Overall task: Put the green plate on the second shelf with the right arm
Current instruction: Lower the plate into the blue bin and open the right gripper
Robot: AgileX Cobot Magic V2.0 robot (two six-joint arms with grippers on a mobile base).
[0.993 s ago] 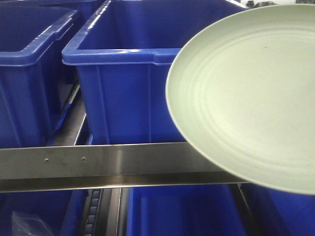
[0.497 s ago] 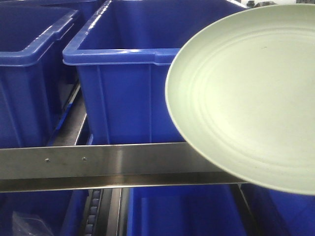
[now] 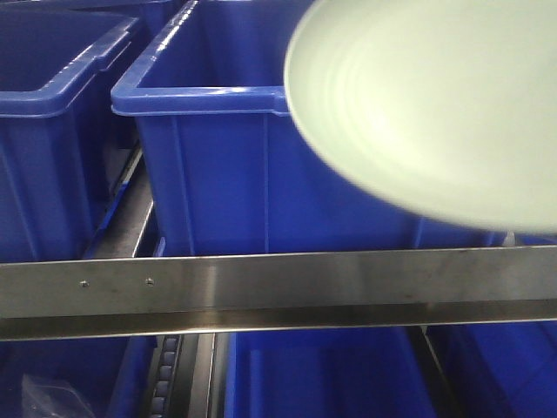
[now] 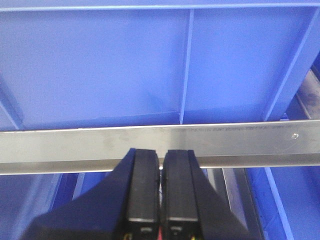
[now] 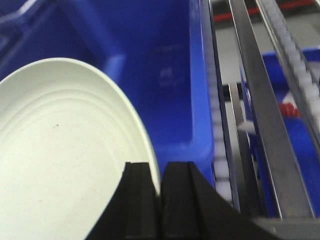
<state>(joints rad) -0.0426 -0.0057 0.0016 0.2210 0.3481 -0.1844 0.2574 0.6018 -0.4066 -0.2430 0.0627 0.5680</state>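
In the front view, the plate (image 3: 426, 104) is seen blurred and held in the air at the upper right, above the steel rail (image 3: 278, 292) and in front of the middle bin (image 3: 218, 165). It rests on nothing visible, so it is judged to be in transit and not yet placed. Another bin (image 3: 52, 113) stands to the left, and further bins show below the rail.

In the left wrist view, the left pincer (image 4: 161, 190) is seen with its jaws pressed together and nothing between them, held just before a rail (image 4: 160, 147) and a bin wall (image 4: 150, 70). No part in the task is judged for it.

In the right wrist view, the right pincer (image 5: 160, 200) is closed on the plate's (image 5: 60, 170) rim, the plate reaching out to the left over the open inside of a bin (image 5: 165, 75). Roller tracks (image 5: 295, 65) and rails run along the right.

Grasping and lifting are thus judged done. Carrying the plate in to the second shelf, setting it down on a surface there and releasing it are judged left to do. Which level counts as the second shelf cannot be told.
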